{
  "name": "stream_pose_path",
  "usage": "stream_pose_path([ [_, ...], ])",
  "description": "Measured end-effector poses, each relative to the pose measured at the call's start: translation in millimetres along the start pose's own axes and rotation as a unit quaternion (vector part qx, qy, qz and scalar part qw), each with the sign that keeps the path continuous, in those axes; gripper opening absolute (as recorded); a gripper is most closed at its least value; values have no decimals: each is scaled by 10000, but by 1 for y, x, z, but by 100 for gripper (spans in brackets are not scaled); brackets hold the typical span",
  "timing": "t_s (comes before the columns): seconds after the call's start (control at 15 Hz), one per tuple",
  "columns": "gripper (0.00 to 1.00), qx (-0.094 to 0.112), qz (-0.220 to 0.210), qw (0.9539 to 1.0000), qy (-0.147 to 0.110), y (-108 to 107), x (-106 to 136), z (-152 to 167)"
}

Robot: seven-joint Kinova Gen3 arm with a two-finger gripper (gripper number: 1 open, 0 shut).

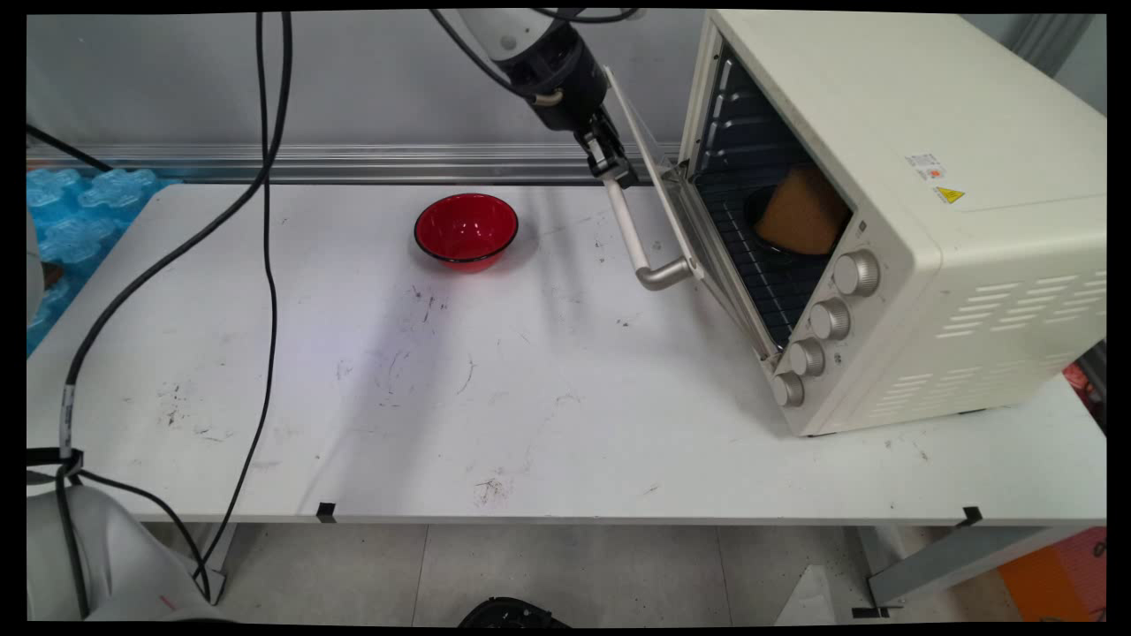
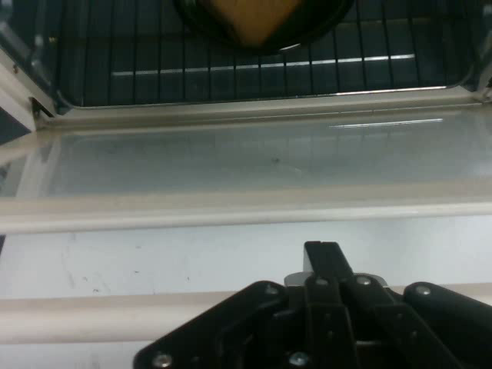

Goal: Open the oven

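The pincer [image 1: 613,170] sits at the far end of the oven door's handle [image 1: 629,231], and it looks shut against that handle, not around it: in the hand view the pale bar [image 2: 115,319] runs straight across just in front of the black linkage, and one finger [image 2: 327,261] stands up over it, though the second finger is hidden, so I judge the contact more than I see it. The handle is a long cream bar; its long axis goes from the pincer toward the near side of the table, where it ends in a grey elbow [image 1: 664,275] fixed to the door. So the bar lies crosswise to the pincer, not along it. Just beyond the handle, away from the pincer, is the glass door [image 1: 658,181], which stands partly open and tilted, hinged at its lower edge on the oven [image 1: 919,221]. Farther beyond the door is the wire rack [image 2: 231,69] inside the oven. On this rack rests a dark round dish [image 1: 760,231] with a brown piece of bread or cake [image 1: 800,212] in it; this is deeper still from the pincer, straight ahead of it in the hand view. Well apart on the pincer's other side, away from the oven, a red bowl [image 1: 466,230] stands alone on the white table [image 1: 530,397].
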Motion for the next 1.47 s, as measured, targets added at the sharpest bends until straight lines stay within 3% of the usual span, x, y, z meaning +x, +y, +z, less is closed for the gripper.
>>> stream_pose_path([
  [0.47, 0, -51, 35, 9998, 166, 1, -26, 18],
  [1.47, 0, 100, 79, 9992, 379, -1, -78, 39],
])
